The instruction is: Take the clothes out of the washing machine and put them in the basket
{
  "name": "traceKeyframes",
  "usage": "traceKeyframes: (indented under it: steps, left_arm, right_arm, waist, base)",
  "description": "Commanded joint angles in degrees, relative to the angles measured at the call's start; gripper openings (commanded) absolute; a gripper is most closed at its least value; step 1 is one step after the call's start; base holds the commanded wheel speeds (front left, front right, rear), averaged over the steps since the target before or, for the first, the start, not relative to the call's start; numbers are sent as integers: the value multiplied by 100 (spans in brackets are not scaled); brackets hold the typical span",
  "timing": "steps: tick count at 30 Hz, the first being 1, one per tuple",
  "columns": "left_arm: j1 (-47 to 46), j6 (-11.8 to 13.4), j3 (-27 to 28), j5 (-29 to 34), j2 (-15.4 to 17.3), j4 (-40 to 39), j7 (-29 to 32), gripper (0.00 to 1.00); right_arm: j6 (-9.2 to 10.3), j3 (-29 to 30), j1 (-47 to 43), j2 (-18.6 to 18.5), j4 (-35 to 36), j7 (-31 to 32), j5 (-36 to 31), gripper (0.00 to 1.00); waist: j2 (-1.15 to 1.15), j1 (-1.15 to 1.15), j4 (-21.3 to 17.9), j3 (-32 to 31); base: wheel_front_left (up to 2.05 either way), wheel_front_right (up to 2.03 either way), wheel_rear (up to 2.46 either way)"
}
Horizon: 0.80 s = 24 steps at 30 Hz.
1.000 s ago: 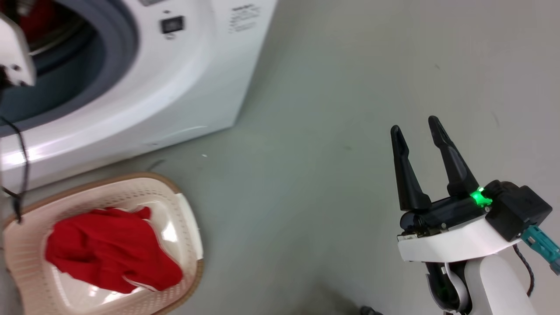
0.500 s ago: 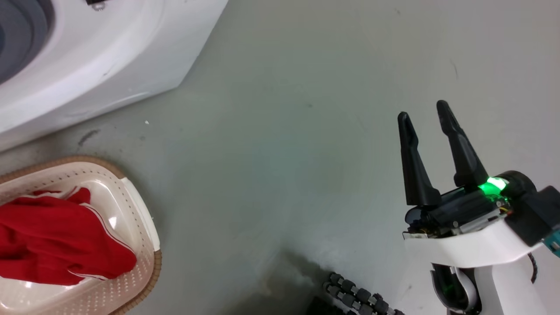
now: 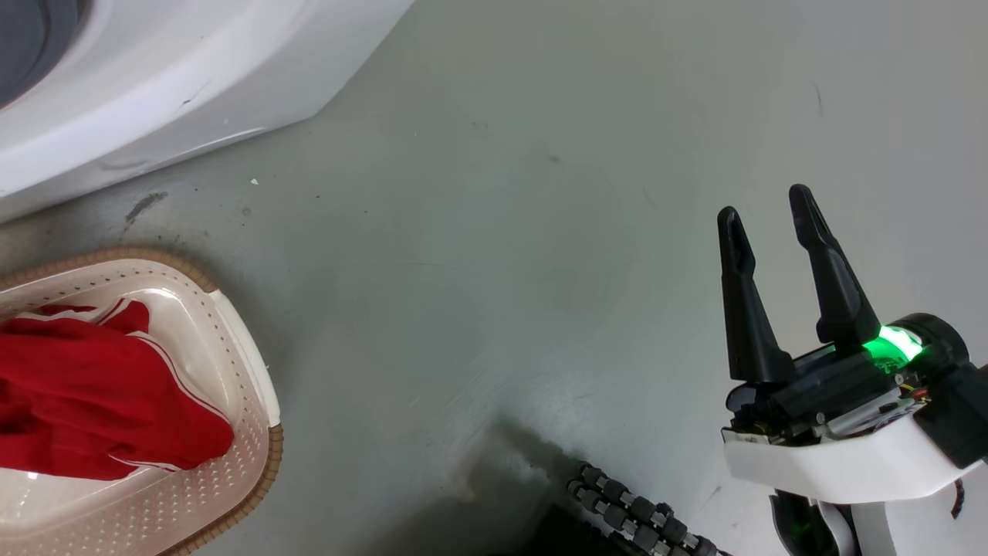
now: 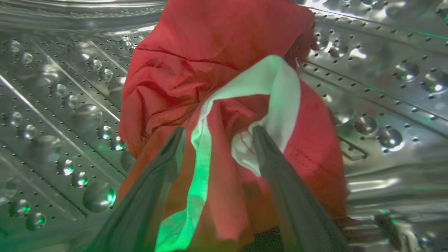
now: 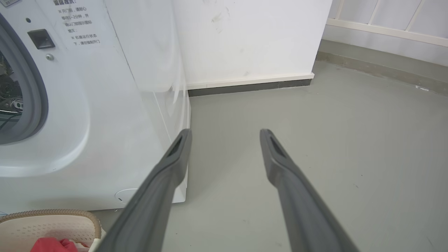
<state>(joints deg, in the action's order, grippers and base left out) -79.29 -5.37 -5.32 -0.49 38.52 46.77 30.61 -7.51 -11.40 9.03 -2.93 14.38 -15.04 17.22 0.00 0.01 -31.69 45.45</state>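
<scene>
The coming move turns on the left gripper (image 4: 217, 132), which is deep inside the washing machine (image 3: 154, 93). Its two fingers stand apart and straddle the red garment (image 4: 210, 70) that lies against the perforated steel drum (image 4: 52, 105). The cloth sits straight ahead of the gripper and partly between its fingers, so this arm is far the nearer one. The jaws look about as wide as those of the idle arm, so I judge them not yet pinched on the fabric.

The garment is a bunched heap whose long axis runs from the top of the left wrist view down toward the camera, roughly in line with the fingers. Its white trim (image 4: 280, 91) loops across the gap between them (a handy fold to close on).

The right gripper (image 3: 766, 207) hangs spread and empty over the grey floor (image 3: 502, 270), well apart from the machine's opening. The basket (image 3: 154, 255) stands on the floor just before the machine, and the other red garment (image 3: 93, 386) already lies in it.
</scene>
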Motion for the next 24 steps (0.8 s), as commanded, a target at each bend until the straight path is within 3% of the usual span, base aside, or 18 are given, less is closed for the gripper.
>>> traceKeyframes:
  steps: [1, 11, 13, 24]
  left_arm:
    - [-118, -11, -59, 29, -6, 65, -30, 100]
    - [-567, -108, -382, 85, -41, 567, -162, 98]
    - [-668, -120, -441, 65, -42, 646, -238, 0]
    - [-985, 9, -418, -87, 11, 911, -1299, 0]
  right_arm:
    - [4, -8, -52, 8, 55, -16, -31, 100]
    - [4, -81, -181, 8, 242, -16, -103, 100]
    - [4, -105, -191, 8, 265, -16, -122, 100]
    - [4, -196, -19, 8, 219, -17, -90, 100]
  waist:
    - [0, -1, 13, 37]
    - [0, -1, 69, 186]
    - [0, -1, 81, 213]
    - [0, -1, 67, 194]
  base:
    - [0, 0, 0]
    - [4, 4, 4]
    - [5, 5, 5]
    - [1, 1, 1]
